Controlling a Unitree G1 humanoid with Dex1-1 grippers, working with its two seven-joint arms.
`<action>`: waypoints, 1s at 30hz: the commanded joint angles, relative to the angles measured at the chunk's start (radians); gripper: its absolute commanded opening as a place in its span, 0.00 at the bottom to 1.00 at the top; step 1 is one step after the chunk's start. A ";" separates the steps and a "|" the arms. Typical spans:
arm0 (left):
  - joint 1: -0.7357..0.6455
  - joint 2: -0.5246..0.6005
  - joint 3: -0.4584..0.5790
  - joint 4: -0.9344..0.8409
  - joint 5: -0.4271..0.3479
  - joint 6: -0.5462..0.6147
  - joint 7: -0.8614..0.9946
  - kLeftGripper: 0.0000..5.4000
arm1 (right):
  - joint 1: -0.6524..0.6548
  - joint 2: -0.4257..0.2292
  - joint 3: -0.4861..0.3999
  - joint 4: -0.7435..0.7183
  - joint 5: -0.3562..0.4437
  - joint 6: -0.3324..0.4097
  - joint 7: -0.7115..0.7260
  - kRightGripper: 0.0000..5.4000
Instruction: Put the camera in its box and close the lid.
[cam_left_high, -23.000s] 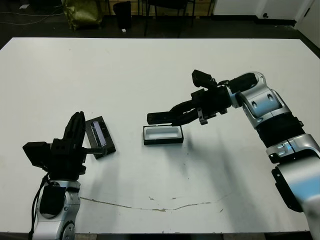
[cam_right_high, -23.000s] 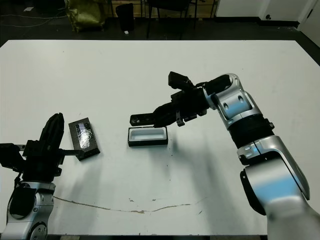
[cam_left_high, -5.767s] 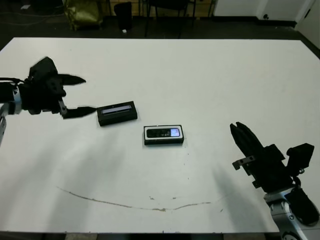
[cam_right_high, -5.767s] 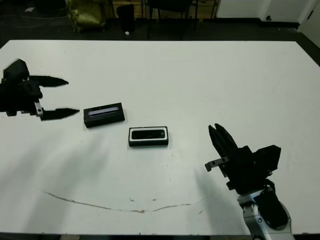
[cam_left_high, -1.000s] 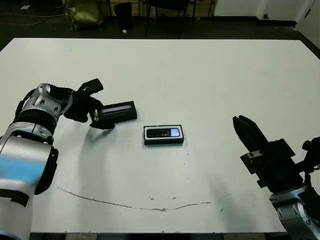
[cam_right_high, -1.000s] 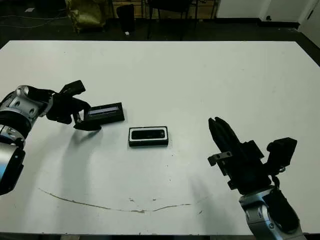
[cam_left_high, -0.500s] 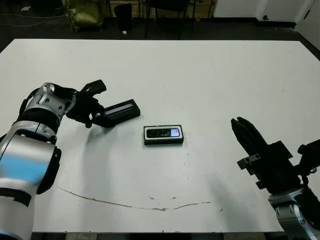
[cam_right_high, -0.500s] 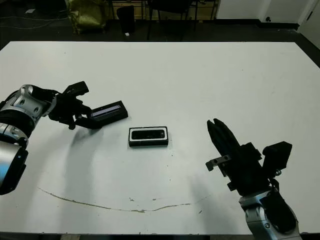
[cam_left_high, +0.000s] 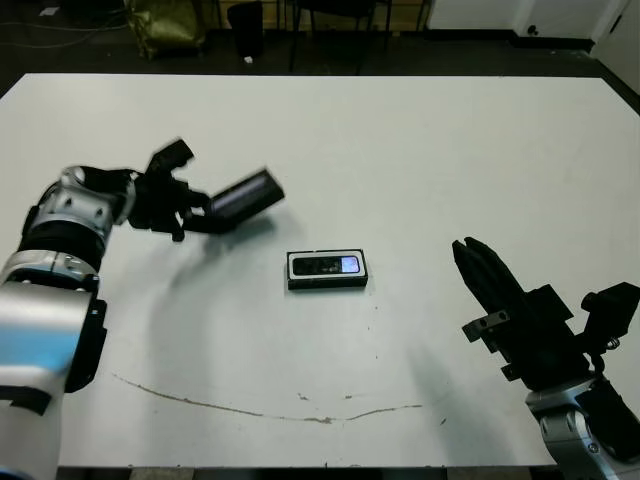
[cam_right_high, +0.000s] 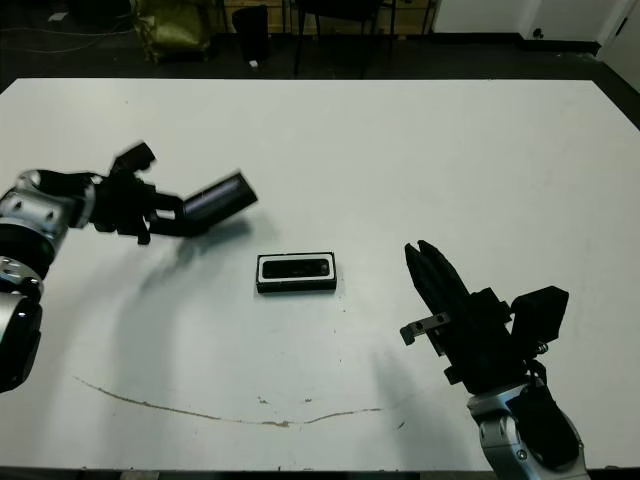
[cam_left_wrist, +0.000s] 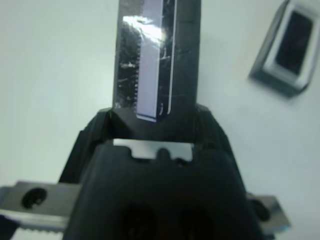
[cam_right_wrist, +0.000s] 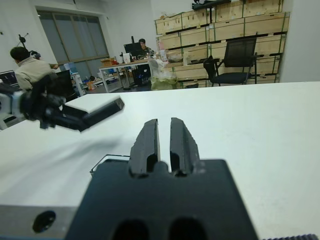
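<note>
Camera (cam_left_high: 328, 266): lies flat inside the box, bluish screen face up, near the table centre.
Box (cam_left_high: 295, 281): rests on the white table (cam_left_high: 420, 150), open, white lining visible around the camera; nothing is touching it.
Lid (cam_left_high: 246, 195): clear of the table, tilted, far end raised; it sits up and to the robot's left of the box, apart from it. Silvery strip shows plainly in the left wrist view.
Left gripper (cam_left_high: 200, 215): fingers pinched on the near end of the lid; the grip takes only one short end, so most of the lid sticks out unsupported.
Right gripper (cam_right_high: 432, 275): fingers pressed together, holding nothing, hovering above the table well to the robot's right of the box.
Step in hand (judgement): camera placement looks done; the lid is being carried toward the box for closing.
Risk 1: end-only grip. The lid may pivot or slip between the fingers when it meets the box rim.
Risk 2: tilt. If the lid comes down at this angle, one edge lands first and it may seat crooked or skid off.
Risk 3: box unrestrained. A sideways push from the lid could slide the box across the table, as the right gripper is not bracing it.
Risk 4: misalignment. The lid's long axis does not yet match the box's.
Blur: left arm and lid are smeared in the head views; exact pose uncertain.
</note>
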 joint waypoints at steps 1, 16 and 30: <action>0.055 0.036 -0.011 -0.137 -0.023 0.054 -0.057 0.41 | 0.020 0.003 0.008 0.007 -0.011 0.010 -0.008 0.00; 0.166 0.098 -0.196 -0.769 -0.108 0.393 -0.251 0.41 | 0.032 -0.008 0.017 0.138 -0.112 -0.015 0.010 0.00; 0.277 0.046 -0.227 -0.783 -0.173 0.399 -0.157 0.41 | 0.035 0.001 0.006 0.169 -0.091 -0.047 0.043 0.00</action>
